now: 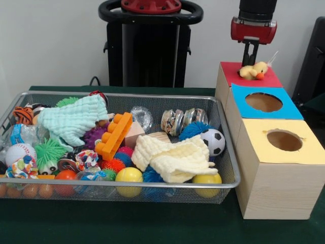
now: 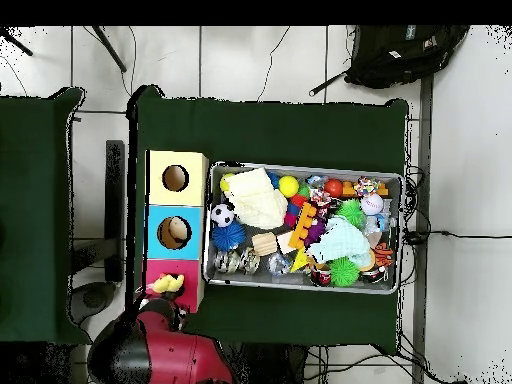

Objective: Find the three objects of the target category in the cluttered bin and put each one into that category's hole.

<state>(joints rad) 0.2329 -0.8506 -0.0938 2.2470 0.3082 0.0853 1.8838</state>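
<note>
The green surface carried everything, and on it the bin of silver wire mesh lay well away from the fingers, off to their side and crowded with clutter. Beside the bin ran a row of three wooden boxes, and the red-topped box sat directly under the fingers, with the blue-topped box next along and the yellow-topped box farthest from them. The red and black arm reached over that red end. Inside the bin, well apart from the fingers, lay a pale yellow cloth, a mint cloth, an orange brick, a soccer ball and smooth yellow balls. One of the three objects, a small yellow toy figure with an orange part, rested on the red top just beside the fingertips, at their lower end. The dark fingers hung close together above it; whether they were released or clenched on the figure could not be told.
</note>
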